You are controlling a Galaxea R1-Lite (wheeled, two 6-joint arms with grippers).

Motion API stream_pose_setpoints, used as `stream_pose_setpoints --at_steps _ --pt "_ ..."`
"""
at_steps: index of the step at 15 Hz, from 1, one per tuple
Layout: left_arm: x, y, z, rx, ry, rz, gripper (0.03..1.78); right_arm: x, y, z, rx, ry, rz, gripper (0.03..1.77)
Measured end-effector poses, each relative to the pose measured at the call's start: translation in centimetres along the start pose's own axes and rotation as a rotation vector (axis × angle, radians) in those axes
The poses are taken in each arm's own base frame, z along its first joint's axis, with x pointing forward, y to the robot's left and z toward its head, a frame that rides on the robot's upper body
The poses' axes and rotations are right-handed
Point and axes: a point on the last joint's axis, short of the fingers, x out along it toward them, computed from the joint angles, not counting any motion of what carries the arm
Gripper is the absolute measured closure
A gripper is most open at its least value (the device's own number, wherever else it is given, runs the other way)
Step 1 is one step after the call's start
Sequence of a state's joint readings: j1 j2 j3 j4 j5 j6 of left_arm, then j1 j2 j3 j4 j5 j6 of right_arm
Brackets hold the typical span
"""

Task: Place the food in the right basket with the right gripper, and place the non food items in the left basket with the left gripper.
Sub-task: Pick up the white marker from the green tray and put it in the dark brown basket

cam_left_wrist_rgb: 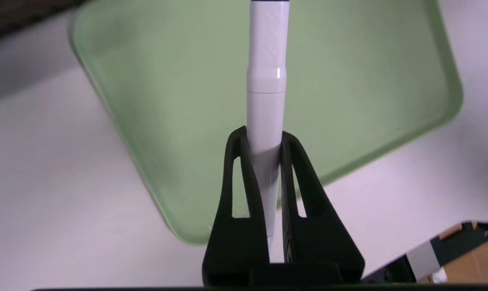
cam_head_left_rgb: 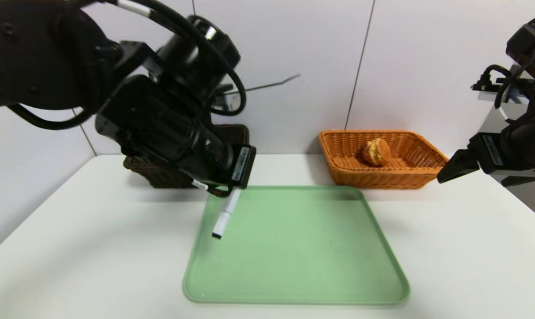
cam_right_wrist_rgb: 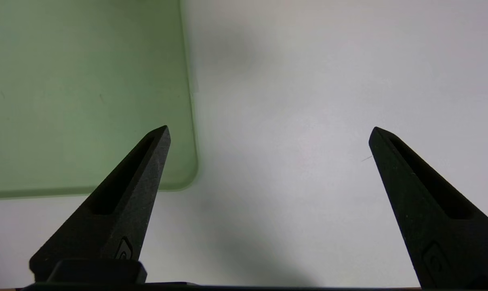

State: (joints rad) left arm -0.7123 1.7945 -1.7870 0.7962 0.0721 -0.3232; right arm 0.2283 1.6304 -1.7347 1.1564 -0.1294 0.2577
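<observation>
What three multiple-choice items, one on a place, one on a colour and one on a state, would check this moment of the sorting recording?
1. Where is the bread roll?
A. On the tray
B. In the orange basket
C. In the left gripper

2. What colour is the tray?
A. Green
B. Blue
C. Red

3. What is the left gripper doing?
A. Open and empty
B. Shut on the marker
C. Shut on the bread roll

Answers:
1 B: the bread roll lies inside the orange basket.
2 A: the tray is pale green.
3 B: the left gripper clamps the white marker above the tray, while the right gripper hangs open beside the tray.
</observation>
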Motion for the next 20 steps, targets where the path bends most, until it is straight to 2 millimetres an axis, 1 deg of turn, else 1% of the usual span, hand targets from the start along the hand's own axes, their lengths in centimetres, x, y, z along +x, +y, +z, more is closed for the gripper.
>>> stream_pose_setpoints --at_steps 1,3,5,7,9,12,15,17,20 --pt "-0.9 0.7 0.8 -0.017 -0.08 0.037 1.65 -0.1 0.1 0.0 -0.002 -0.004 0.001 0.1" --pt "-1.7 3.0 2.2 -0.063 -0.203 0.104 1.65 -0.2 0.2 0.0 -0.006 -0.008 0.006 0.1" --pt "-1.9 6.1 3.8 -0.128 -0.312 0.168 1.65 -0.1 0.4 0.1 -0.012 -0.005 0.006 0.1" --pt "-1.9 9.5 5.0 -0.195 -0.397 0.239 1.65 0.1 0.4 0.1 -0.016 -0.013 -0.028 0.1" --pt "-1.7 12.7 5.6 -0.25 -0.444 0.305 1.65 0.1 0.4 0.4 -0.017 -0.023 -0.056 0.1" --pt "-0.8 17.4 5.9 -0.32 -0.458 0.397 1.65 0.2 0.6 0.6 -0.017 -0.028 -0.055 0.1" --pt "0.8 21.1 6.5 -0.314 -0.499 0.463 1.65 0.2 0.7 0.7 -0.019 -0.029 -0.055 0.1" --pt "1.9 22.8 6.7 -0.298 -0.518 0.494 1.65 0.2 0.7 0.8 -0.018 -0.032 -0.054 0.1" --pt "3.5 24.4 6.9 -0.264 -0.524 0.522 1.65 0.2 0.7 0.8 -0.019 -0.035 -0.052 0.1"
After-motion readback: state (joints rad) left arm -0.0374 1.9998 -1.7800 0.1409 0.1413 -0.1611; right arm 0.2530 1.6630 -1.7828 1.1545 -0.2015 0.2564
